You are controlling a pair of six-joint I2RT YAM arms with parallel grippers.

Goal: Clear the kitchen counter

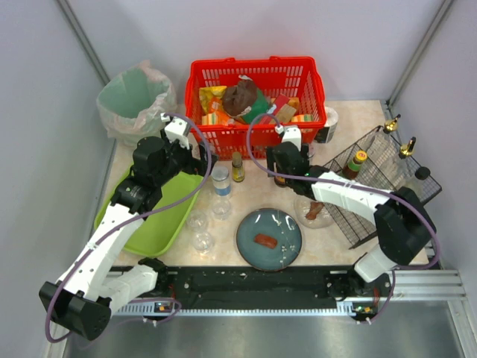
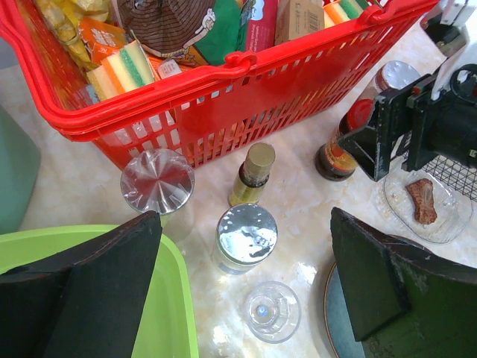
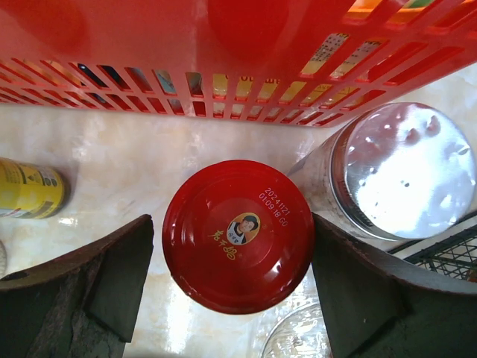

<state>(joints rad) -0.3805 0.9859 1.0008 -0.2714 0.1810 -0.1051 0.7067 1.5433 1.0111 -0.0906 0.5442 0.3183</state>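
Note:
The kitchen counter point(image 1: 328, 246) of pale beige marble holds several items. My left gripper point(image 1: 204, 161) is open and empty, hovering above a silver-lidded jar point(image 2: 247, 233) and a small clear glass point(image 2: 273, 311), which lie between its fingers point(image 2: 89, 283) in the left wrist view. My right gripper point(image 1: 282, 177) is open around a red-lidded jar point(image 3: 238, 235). The right finger point(image 3: 373, 291) is at the lid's edge and the left finger stands a little off it. A red basket point(image 1: 257, 104) full of packets stands at the back.
A lime-green tray point(image 1: 160, 216) lies left. A gold-capped bottle point(image 2: 256, 175), an upturned glass point(image 2: 157, 181), a blue plate point(image 1: 250, 253) with a sausage and a glass bowl point(image 1: 313, 210) with meat stand mid-counter. A wire rack point(image 1: 380, 179) with bottles is right, a bin point(image 1: 138, 101) back left.

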